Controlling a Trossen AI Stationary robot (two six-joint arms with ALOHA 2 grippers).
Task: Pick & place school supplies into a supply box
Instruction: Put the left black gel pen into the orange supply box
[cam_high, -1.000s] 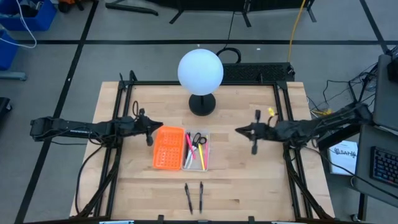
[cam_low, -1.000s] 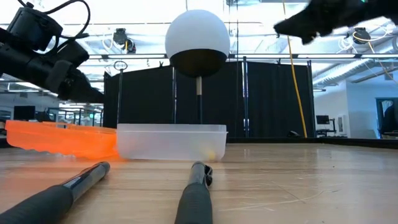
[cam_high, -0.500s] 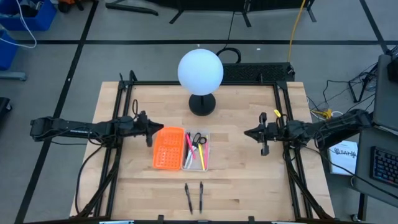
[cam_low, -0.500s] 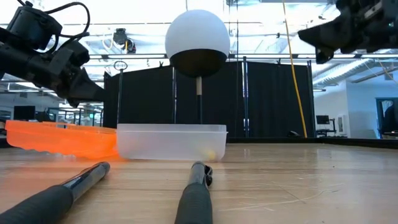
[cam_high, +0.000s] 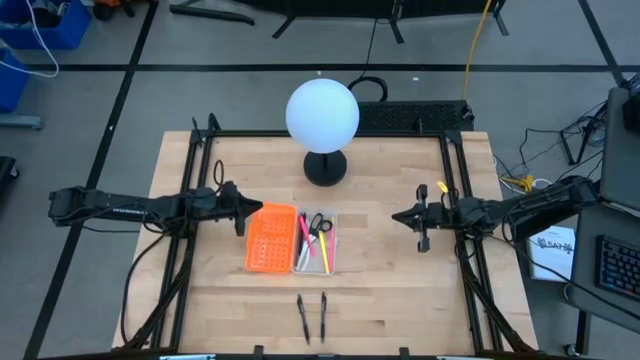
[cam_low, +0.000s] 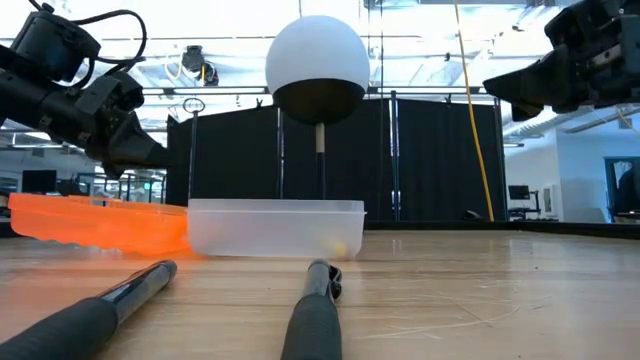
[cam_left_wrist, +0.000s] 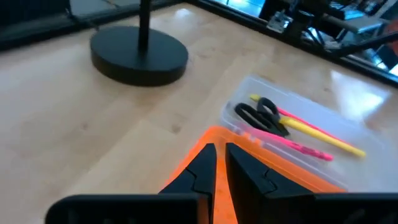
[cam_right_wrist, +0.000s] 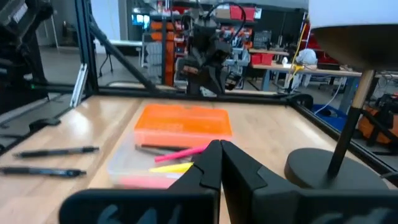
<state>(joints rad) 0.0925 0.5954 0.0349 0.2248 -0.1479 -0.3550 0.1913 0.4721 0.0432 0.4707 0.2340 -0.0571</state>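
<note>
The supply box lies at mid-table: its orange grid half (cam_high: 271, 238) is joined to the clear tray (cam_high: 318, 243). The tray holds the small scissors (cam_left_wrist: 260, 114), a pink pen (cam_left_wrist: 292, 144) and a yellow pencil (cam_left_wrist: 323, 135). Two black pens (cam_high: 302, 318) (cam_high: 323, 316) lie on the wood near the near edge. My left gripper (cam_high: 247, 209) (cam_left_wrist: 221, 163) hovers slightly open just above the orange half's far-left corner, touching nothing. My right gripper (cam_high: 396, 216) (cam_right_wrist: 219, 163) is shut and raised over bare wood right of the box.
A white globe lamp (cam_high: 322, 114) stands on a black round base (cam_high: 325, 167) just beyond the box. Black frame rails (cam_high: 455, 190) run along the table's left and right sides. Bare wood lies between the box and the right gripper.
My right gripper has drawn back toward the table's right edge and sunk a little, staying shut. The left gripper and the box have kept their places.
</note>
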